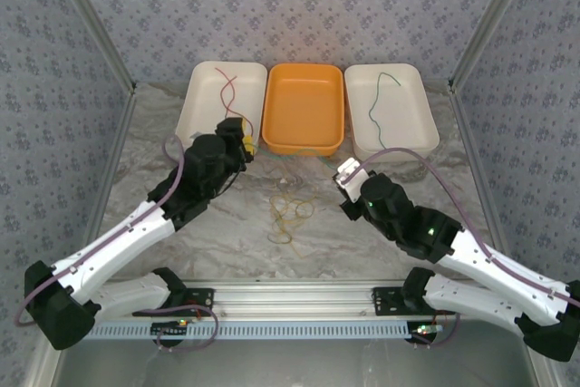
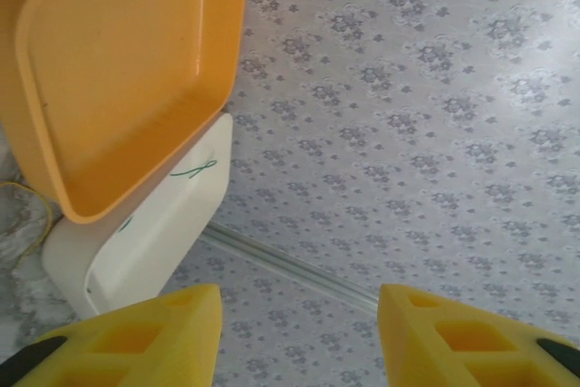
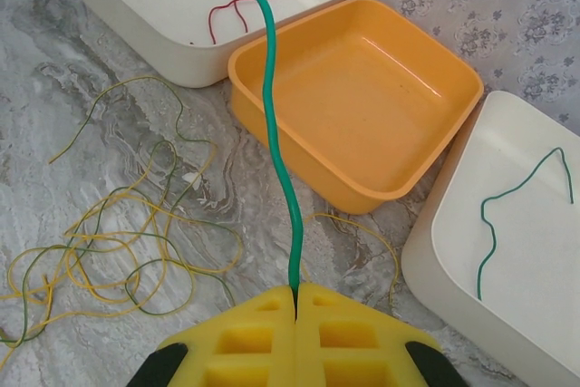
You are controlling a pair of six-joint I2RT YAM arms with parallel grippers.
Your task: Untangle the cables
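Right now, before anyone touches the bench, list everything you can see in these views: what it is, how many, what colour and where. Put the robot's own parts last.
left white tray: one, white, far left of the table
orange tray: one, orange, between the white trays, nothing in it
right white tray: one, white, far right
red cable: at least one, dark red, in the left white tray
green cable: one, green, in the right white tray
held green cable: one, green, rising from the right gripper
tangle: number unclear, yellow and green wires, on the table before the orange tray
table: one, grey marbled
left gripper: one, yellow fingers, open, holding nothing
right gripper: one, yellow fingers, shut on the held green cable
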